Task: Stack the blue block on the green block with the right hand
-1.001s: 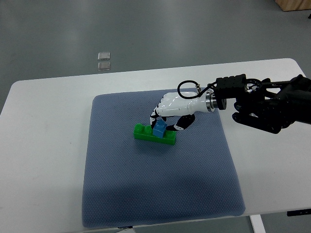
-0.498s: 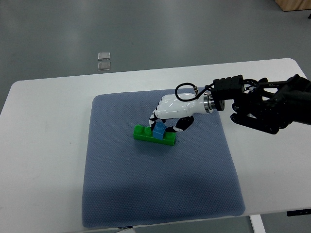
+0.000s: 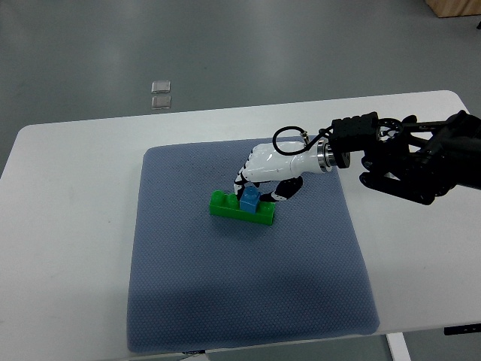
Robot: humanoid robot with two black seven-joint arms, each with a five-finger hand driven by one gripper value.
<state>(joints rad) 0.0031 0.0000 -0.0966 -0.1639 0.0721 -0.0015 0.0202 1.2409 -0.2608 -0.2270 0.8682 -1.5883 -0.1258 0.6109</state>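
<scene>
A grey floor is seen behind a white table (image 3: 68,195), and a soft blue-grey cloth mat (image 3: 225,293) is spread on the table.

A small blue plastic block (image 3: 249,199) is seen just under the fingertips of the right hand (image 3: 264,171). It is sitting on top of a long green plastic block with bumps (image 3: 241,208), near the middle of it. The green block lies flat on the mat, just below and a little in front of the hand.

The white and black fingers (image 3: 240,180) are curled down around the blue block, and the block looks to be pinched between them. Whether it is pushed all the way down cannot be told.

The blue block is judged to be light, hard and a bit smooth, so it could slip if held loosely. It is best held by its two flat sides, with the top left free to be pressed. The green block is light too, and it could be slid along the mat by a hard push.

Away from the hand, two small grey squares (image 3: 161,93) lie on the floor past the far edge of the table. The left arm is not seen.
</scene>
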